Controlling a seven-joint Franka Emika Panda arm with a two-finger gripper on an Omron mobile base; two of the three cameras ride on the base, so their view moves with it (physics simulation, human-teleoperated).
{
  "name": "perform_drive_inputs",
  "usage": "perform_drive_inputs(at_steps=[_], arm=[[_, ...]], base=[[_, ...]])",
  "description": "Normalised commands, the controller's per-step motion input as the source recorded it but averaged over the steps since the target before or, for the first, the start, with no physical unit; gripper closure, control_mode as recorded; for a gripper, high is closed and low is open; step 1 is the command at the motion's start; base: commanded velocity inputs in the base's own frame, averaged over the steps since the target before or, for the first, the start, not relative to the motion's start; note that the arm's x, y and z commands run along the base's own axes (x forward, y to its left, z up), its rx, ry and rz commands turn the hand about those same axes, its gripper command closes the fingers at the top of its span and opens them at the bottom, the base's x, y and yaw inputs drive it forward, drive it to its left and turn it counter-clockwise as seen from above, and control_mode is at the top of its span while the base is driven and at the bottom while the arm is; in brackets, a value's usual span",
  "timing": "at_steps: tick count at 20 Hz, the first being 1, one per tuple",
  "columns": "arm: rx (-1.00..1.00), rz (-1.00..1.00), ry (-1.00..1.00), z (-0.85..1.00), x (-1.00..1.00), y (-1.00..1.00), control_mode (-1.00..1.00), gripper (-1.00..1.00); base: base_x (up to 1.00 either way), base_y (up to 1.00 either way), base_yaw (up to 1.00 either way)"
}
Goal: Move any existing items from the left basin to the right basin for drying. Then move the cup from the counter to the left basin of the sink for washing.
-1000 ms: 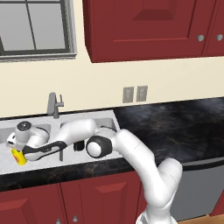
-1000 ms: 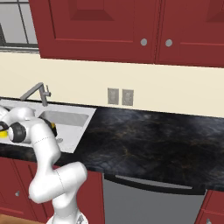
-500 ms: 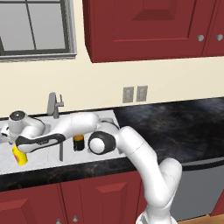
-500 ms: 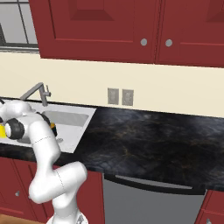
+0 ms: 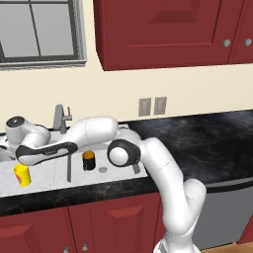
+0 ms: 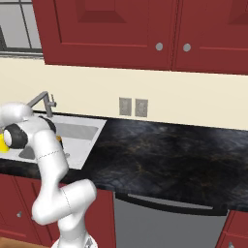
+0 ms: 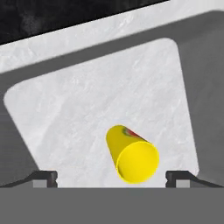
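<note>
Arm stretched far left, hand (image 7: 111,177) spread wide.

I have let go of the cup (image 7: 132,156); it now stands in the left basin (image 7: 78,105), and my fingers (image 7: 176,177) have risen above it.

A black cylinder with an orange top (image 5: 89,160) is standing upright below the faucet (image 5: 60,117). Two wall outlets (image 5: 152,105) are sitting right of that faucet, under red cabinets (image 5: 168,29).

Arm hides most of sink (image 5: 54,170); cup (image 6: 4,141) cut by frame edge.
</note>
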Motion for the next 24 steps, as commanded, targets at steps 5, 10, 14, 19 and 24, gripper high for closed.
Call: perform_drive_inputs(at_steps=[5, 10, 14, 19, 24], arm=[[0.0, 0.0, 0.0, 0.09, -0.41, -0.64, -1.0, -1.0], [0.0, 0.0, 0.0, 0.08, -0.41, -0.69, -1.0, -1.0], [0.03, 0.0, 0.0, 0.16, -0.31, -0.7, -1.0, -1.0], [0.07, 0.0, 0.0, 0.25, -0.23, -0.69, -1.0, -1.0], [0.09, 0.0, 0.0, 0.22, -0.16, -0.65, -1.0, -1.0]], base=[[0.0, 0.0, 0.0], [0.0, 0.0, 0.0], [0.0, 0.0, 0.0], [0.0, 0.0, 0.0], [0.0, 0.0, 0.0]])
